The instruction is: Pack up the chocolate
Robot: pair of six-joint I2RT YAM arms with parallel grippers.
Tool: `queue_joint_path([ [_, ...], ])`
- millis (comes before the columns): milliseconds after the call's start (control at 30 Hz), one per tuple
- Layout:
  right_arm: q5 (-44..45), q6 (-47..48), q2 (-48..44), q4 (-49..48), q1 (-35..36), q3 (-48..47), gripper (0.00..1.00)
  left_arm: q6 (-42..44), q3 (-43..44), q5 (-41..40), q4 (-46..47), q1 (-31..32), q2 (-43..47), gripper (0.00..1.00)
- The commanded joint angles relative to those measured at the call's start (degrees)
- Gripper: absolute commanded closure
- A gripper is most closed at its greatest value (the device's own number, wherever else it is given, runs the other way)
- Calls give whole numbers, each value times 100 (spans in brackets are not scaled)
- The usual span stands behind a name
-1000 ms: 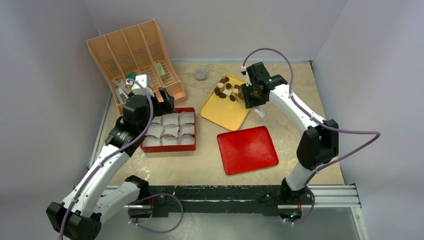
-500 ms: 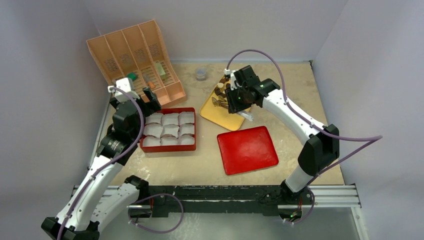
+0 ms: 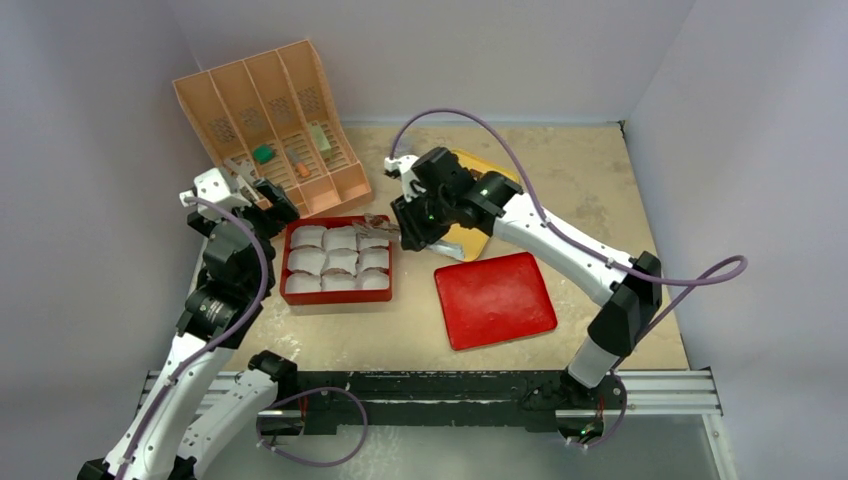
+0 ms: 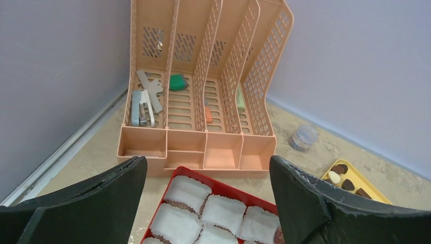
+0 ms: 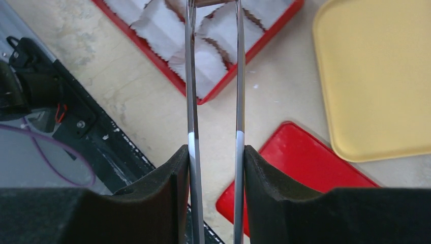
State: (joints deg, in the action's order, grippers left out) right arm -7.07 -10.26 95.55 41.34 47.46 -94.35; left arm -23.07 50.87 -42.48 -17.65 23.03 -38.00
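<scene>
Several dark brown and several white chocolates [image 4: 345,179] lie on the yellow tray [image 4: 373,187]. The red box [image 3: 337,298] holds white paper cups [image 3: 340,262]. My right gripper [image 3: 412,226] is shut on metal tongs [image 5: 190,76]. The tong tips reach over the box's back right cups [image 3: 372,222] and pinch a brown piece [image 5: 211,2] at the top edge of the right wrist view. A brown piece [image 4: 277,237] shows at a cup in the left wrist view. My left gripper [image 3: 268,200] is open and empty, left of and behind the box [image 4: 223,185].
A peach file organizer [image 3: 270,115] with small items lies at the back left. The red lid [image 3: 495,298] lies right of the box. The right arm covers most of the yellow tray [image 3: 466,244]. A small clear jar [image 4: 303,136] stands near the back wall.
My right arm has swung left from the yellow tray to over the red box, carrying the tongs. My left arm has drawn back to the left, off the box.
</scene>
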Motion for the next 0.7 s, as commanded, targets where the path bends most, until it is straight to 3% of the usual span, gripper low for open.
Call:
queue_joint_path([
  [0, -20, -72, 141, 255, 322, -412, 72, -22, 10, -164, 145, 17, -14, 10],
  [667, -19, -90, 367, 934, 833, -477, 69, -39, 15, -103, 177, 15, -76, 10],
])
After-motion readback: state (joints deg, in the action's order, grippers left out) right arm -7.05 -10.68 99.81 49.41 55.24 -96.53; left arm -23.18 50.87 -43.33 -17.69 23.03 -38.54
